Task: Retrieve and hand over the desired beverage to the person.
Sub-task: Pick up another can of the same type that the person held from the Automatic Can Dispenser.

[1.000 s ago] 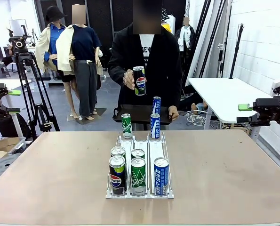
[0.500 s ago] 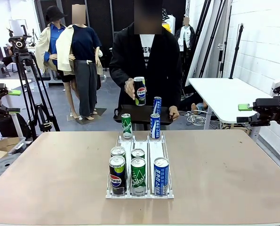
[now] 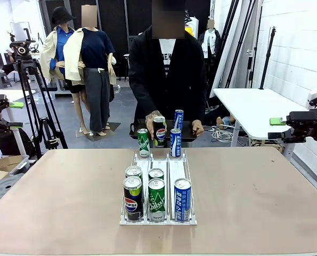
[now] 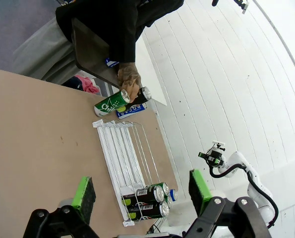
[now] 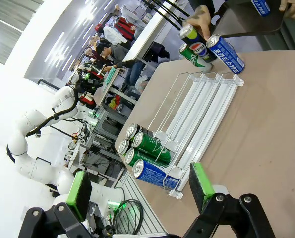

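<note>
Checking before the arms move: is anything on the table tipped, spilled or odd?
Nothing stands out. All cans in the rack stand upright, nothing spilled. The person's hand holds a Pepsi can at the rack's far end, between a green can and a blue can.

Bare table (image 3: 254, 192) beside rack (image 3: 175, 166); person's hand (image 3: 152, 120) at far cans (image 3: 143, 143).

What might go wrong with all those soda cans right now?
1. The person's hand holds a Pepsi can in the tight gap between a green can and a blue can at the far end of the rack; a bump might topple one.
2. Another blue can stands on the black tray held by the other hand; if the tray tips, it may roll off.
</note>
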